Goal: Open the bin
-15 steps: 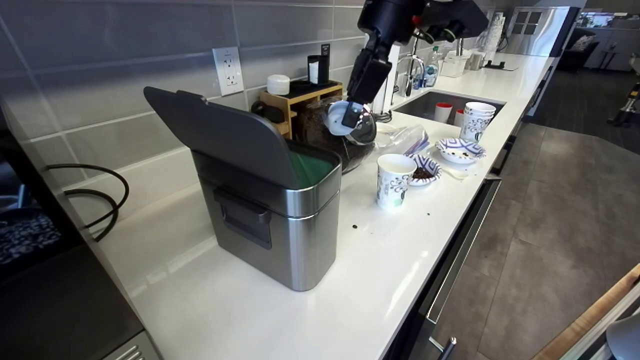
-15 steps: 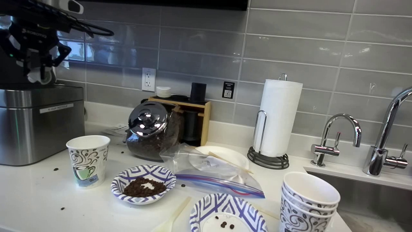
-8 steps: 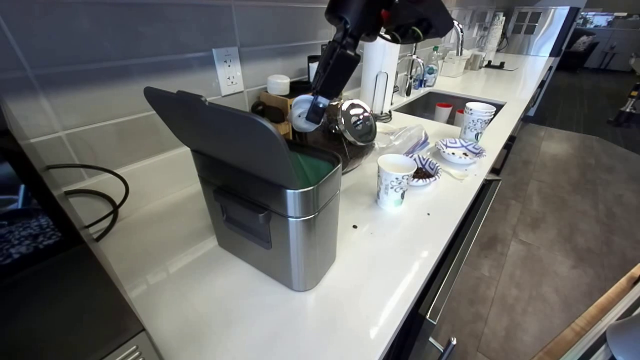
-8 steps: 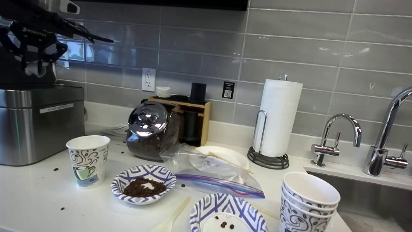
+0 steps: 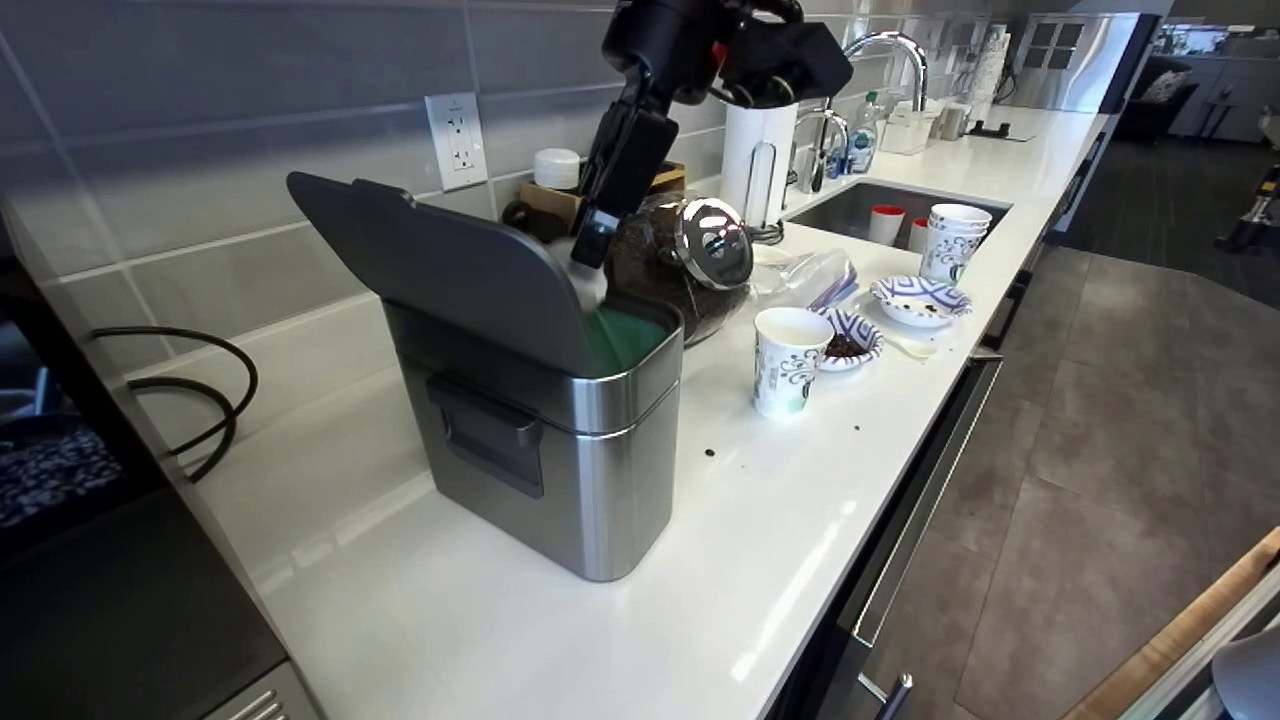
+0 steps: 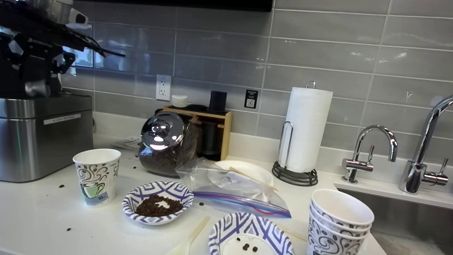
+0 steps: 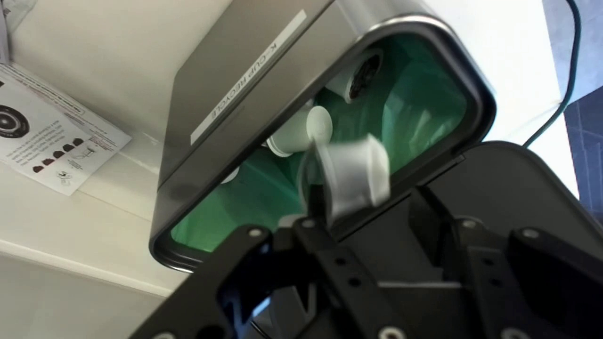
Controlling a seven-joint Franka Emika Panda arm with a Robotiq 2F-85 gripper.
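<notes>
The steel bin [image 5: 625, 480] stands on the counter with its dark grey lid [image 5: 450, 270] raised. The bin also shows in an exterior view [image 6: 63, 138]. In the wrist view the bin [image 7: 278, 70] shows a green liner with several white pods inside. My gripper [image 7: 370, 195] is above the bin's opening, jaws wide apart. A blurred white pod [image 7: 355, 176] is at one finger, its mouth around or behind that fingertip; I cannot tell if it hangs or falls. The pod also shows in both exterior views [image 5: 583, 283] [image 6: 37, 88], below the gripper [image 5: 600, 240].
A glass jar [image 5: 665, 260] stands close behind the bin. A paper cup [image 5: 788, 365] and patterned bowls [image 6: 159, 212] are along the counter. A paper towel roll [image 6: 306, 129] and a sink lie further along. The tiled wall runs behind the bin.
My gripper has moved with the pod from beside the jar to over the bin's opening. The pod has gone sideways, against the raised lid in view. The bin and lid have not moved.
</notes>
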